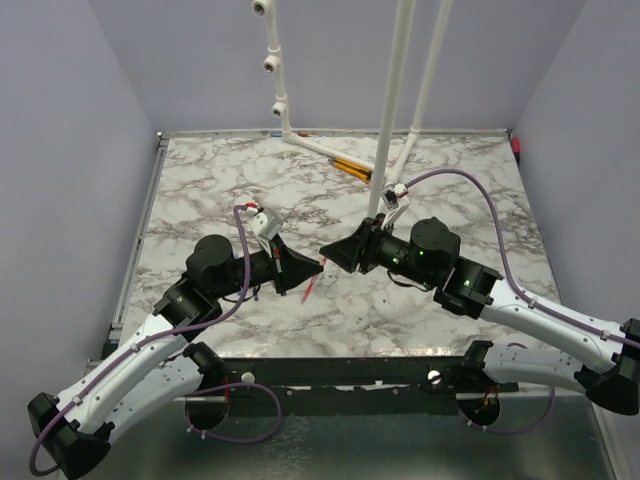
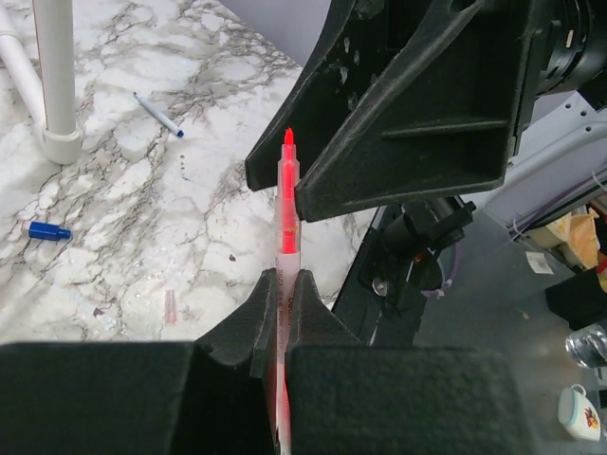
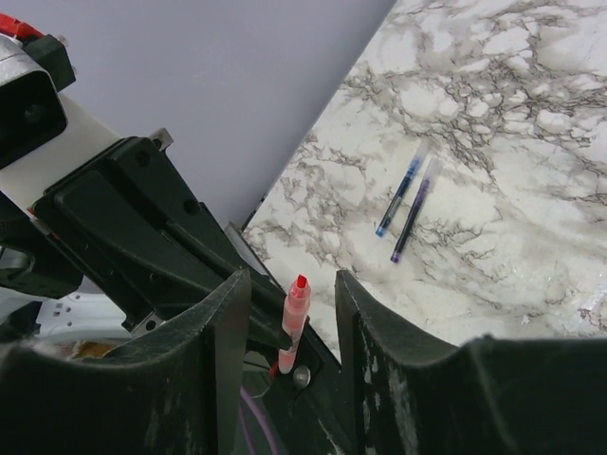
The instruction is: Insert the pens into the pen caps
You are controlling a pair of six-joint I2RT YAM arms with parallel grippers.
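Left pincer (image 2: 283, 289) is clamping the pink-red pen (image 2: 287, 204) by its barrel, with the red tip pointing out toward the right pincer (image 3: 292, 281). Right pincer is standing with its jaws apart, one on each side of the pen's tip, and no contact is showing. Both are hovering over the near part of the marble desk (image 1: 450, 300). Blue pen (image 3: 399, 199) and black pen (image 3: 414, 220) are lying side by side on the desk, well apart from the pincers. Blue cap (image 2: 45, 230) is lying near the white pole base (image 2: 59, 144). A pale pinkish cap (image 2: 171, 304) is lying closer to the left pincer.
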